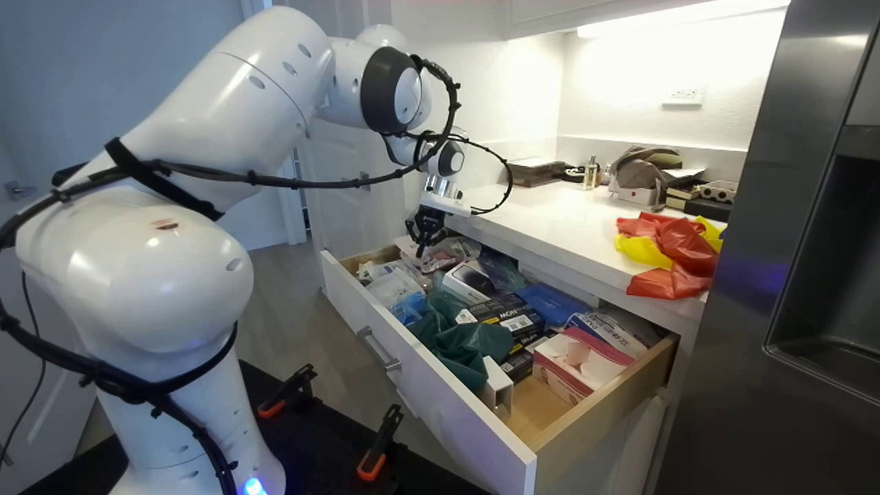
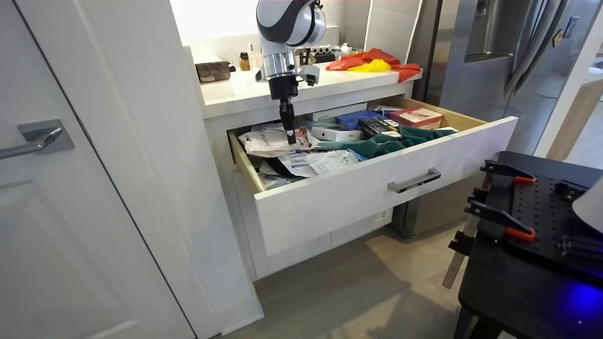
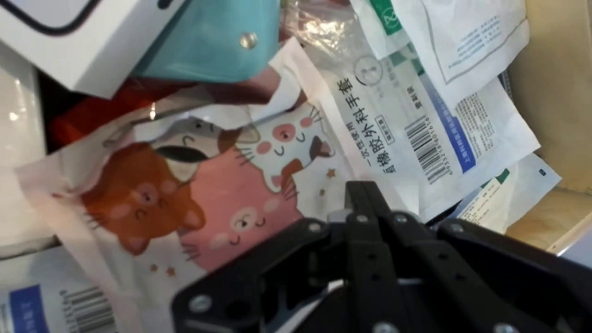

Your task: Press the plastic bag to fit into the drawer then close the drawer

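Well, drawer (image 2: 330, 202): pulled out, heaped with packets (image 3: 397, 120)
Gripper (image 3: 362, 187): narrow, pinched together, over the cartoon-printed bag (image 3: 240, 203) (contact unclear)

Hand (image 2: 291, 137) downward, fingertips (image 3: 354, 192) together

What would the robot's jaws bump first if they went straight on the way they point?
Likely the cartoon animal bag in the drawer below them; I can't tell whether the shut jaws touch it.
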Available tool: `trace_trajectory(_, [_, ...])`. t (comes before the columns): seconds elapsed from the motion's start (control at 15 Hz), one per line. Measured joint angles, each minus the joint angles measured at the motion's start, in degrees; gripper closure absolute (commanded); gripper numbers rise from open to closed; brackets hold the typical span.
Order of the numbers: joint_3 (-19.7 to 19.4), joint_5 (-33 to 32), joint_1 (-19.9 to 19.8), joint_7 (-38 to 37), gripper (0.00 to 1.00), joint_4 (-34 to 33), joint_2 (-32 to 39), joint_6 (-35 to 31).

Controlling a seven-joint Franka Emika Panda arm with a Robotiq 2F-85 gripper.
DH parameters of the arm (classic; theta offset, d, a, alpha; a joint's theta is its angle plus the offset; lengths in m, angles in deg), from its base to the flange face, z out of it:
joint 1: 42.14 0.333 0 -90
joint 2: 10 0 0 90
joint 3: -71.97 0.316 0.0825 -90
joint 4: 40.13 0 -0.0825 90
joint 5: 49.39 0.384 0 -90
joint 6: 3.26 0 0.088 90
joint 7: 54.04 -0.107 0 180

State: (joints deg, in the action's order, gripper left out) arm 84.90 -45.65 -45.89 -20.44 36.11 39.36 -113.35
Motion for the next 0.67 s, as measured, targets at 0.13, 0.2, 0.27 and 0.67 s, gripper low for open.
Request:
trace_trajectory(0.13, [0.20, 1.47, -0.28, 0.91, 1.00, -1.04, -0.73, 2.88])
trace_trajectory(0.2, [0.26, 2.32, -0.35, 1.36, 1.00, -2.04, -1.03, 4.95])
trace_trajectory(0.27, [0.34, 3.16, -0.40, 2.02, 1.00, -3.23, -1.32, 7.29])
trace_trajectory(0.67, [0.90, 6.73, -0.21, 5.35, 1.00, -8.78, -2.49, 15.33])
